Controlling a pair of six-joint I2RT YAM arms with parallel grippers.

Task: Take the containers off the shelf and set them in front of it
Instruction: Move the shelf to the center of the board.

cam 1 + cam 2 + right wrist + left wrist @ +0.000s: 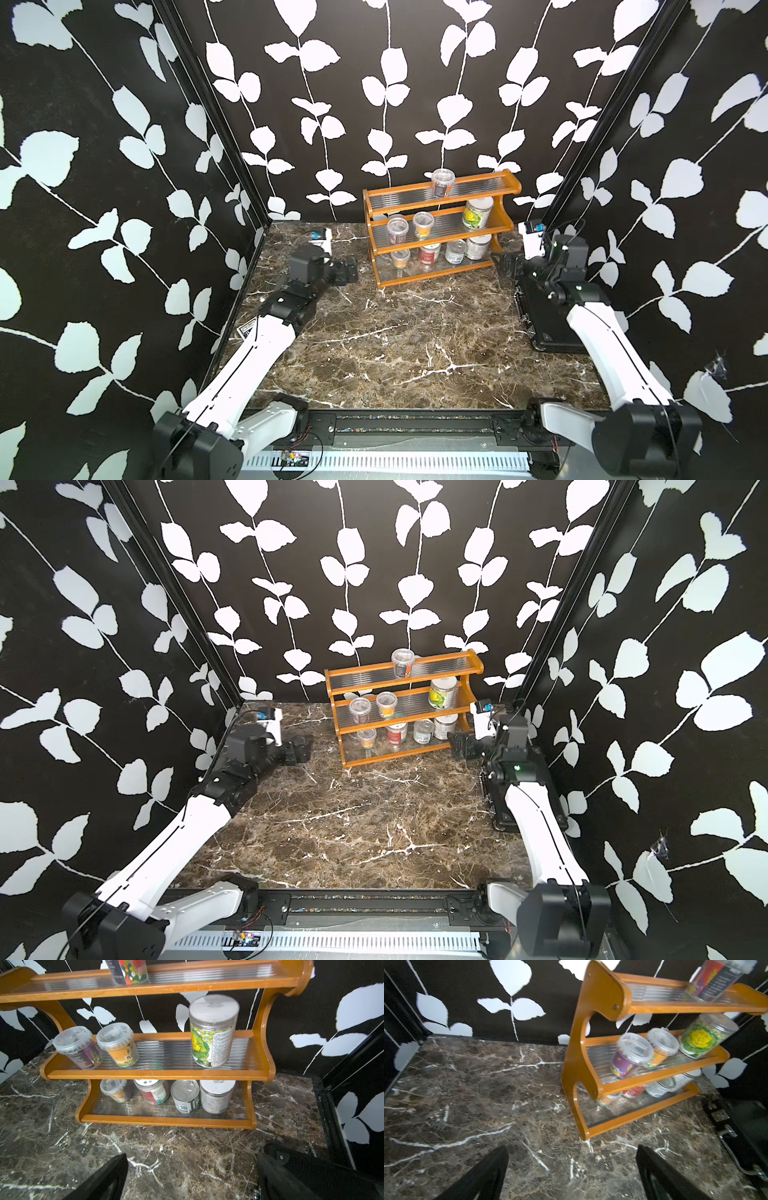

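Altogether eight containers [212, 1030] on shelf [158, 1074]

Marbled brown tabletop [395, 340]: three items rest directly on it. A three-tier shelf [436, 275] stands at the far side, right of centre, close to the back wall. A flat black case [540, 320] lies along the right edge, near the shelf's right end. A small black-and-white card box [246, 331] lies at the left edge, partly hidden.

Shelf load, all upright:
- **Top tier:** one clear cup [442, 183].
- **Middle tier:** purple-labelled cup [397, 230] and orange-labelled cup [423, 224] side by side at the left, yellow-green jar [478, 212] apart at the right.
- **Bottom tier:** small cup [400, 258], red-labelled can [429, 252], pull-tab tin [457, 250] and white-lidded jar [478, 246] in a row.
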